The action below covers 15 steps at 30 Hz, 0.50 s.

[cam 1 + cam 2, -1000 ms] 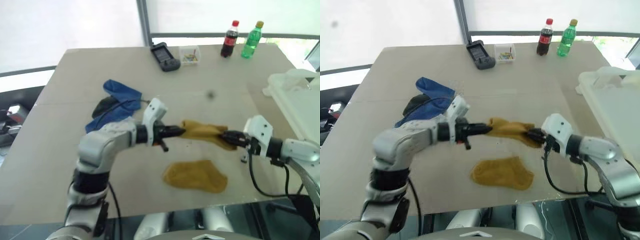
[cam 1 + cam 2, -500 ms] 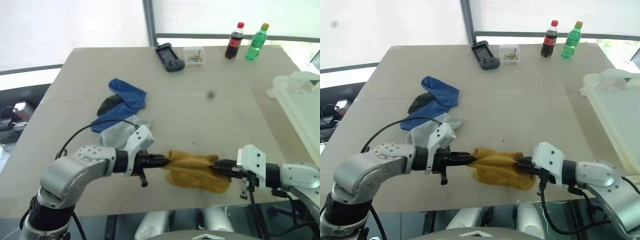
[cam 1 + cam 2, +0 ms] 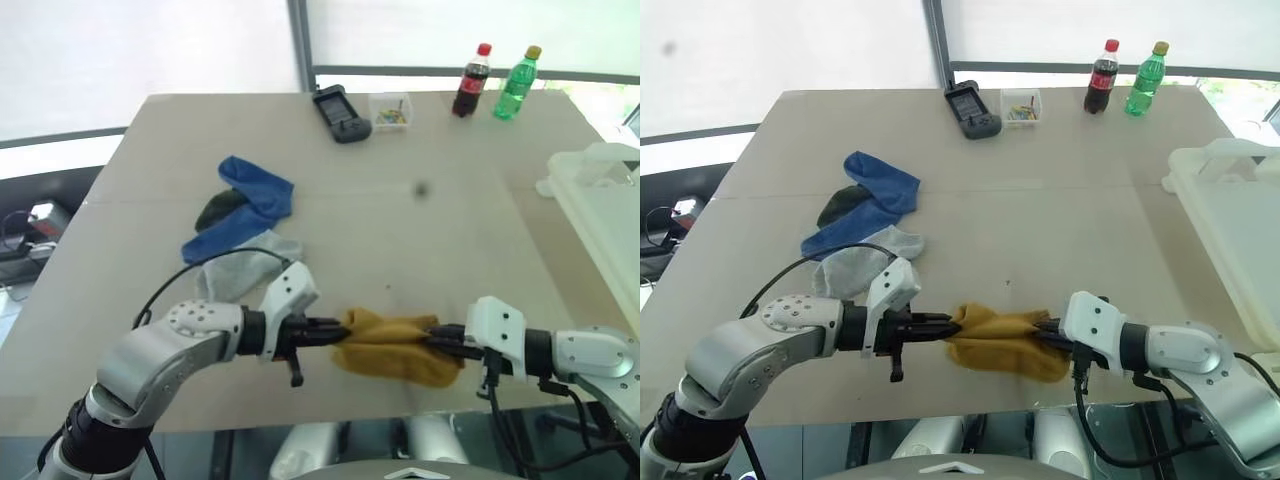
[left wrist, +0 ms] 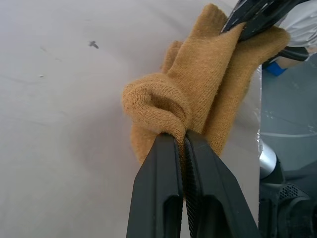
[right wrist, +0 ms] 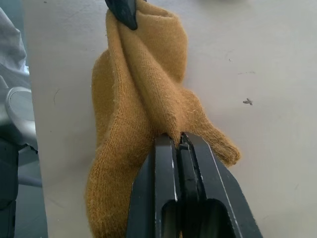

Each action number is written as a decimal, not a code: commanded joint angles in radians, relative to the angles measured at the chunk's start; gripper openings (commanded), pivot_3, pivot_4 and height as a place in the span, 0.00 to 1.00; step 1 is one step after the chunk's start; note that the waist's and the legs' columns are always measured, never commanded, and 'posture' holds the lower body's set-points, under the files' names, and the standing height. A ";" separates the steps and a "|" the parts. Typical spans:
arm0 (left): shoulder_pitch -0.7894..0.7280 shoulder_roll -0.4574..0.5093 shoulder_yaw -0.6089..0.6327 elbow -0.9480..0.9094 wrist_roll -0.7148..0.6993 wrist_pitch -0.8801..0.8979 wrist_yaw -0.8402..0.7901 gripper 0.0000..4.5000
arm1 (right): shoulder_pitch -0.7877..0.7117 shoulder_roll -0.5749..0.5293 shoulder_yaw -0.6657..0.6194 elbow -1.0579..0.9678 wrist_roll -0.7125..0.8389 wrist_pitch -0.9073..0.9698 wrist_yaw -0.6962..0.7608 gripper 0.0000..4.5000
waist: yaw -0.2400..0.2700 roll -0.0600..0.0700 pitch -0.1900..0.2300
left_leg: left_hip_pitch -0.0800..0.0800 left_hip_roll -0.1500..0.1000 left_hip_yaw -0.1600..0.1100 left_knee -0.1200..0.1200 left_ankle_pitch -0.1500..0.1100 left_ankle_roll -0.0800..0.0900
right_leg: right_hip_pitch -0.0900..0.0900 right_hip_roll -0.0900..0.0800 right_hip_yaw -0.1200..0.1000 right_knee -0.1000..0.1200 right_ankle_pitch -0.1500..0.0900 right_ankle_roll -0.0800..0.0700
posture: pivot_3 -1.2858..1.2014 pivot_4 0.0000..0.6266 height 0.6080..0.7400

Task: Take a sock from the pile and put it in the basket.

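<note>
Stretching a mustard-yellow sock between them, the left gripper and right gripper each pinch one end just above the table's near edge, probably to lay it on the matching sock. The white basket waits well apart at the right edge. The beige table stands before bright windows. The pile, blue, black and grey, lies left of centre; two drink bottles, a black handheld device and a small clear box line the far side.
</note>
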 commanded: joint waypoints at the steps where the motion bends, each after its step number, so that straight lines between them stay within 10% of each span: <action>1: -0.005 0.004 -0.011 -0.009 -0.032 0.001 -0.011 0.16 | -0.008 -0.014 -0.010 -0.040 0.013 0.007 0.006 0.00 | 0.000 0.000 0.000 | 0.000 0.000 0.000 0.000 0.000 0.000 | 0.000 0.000 0.000 0.000 0.000 0.000 | 0.52 0.24 1.00; 12: -0.034 -0.018 -0.070 0.039 -0.088 0.073 -0.003 0.99 | 0.063 -0.015 0.095 0.114 -0.098 -0.132 0.031 0.00 | 0.000 0.000 0.001 | 0.000 0.000 0.000 -0.001 0.000 0.000 | 0.000 0.000 0.000 -0.001 0.000 0.000 | 0.52 0.24 1.00; 15: -0.038 -0.020 0.017 0.067 -0.144 0.074 -0.014 0.99 | 0.049 -0.006 0.084 0.131 -0.091 -0.168 0.043 0.00 | -0.001 0.000 0.001 | 0.001 0.000 0.000 -0.001 0.000 0.000 | 0.000 0.000 0.000 -0.001 0.000 0.000 | 0.52 0.24 1.00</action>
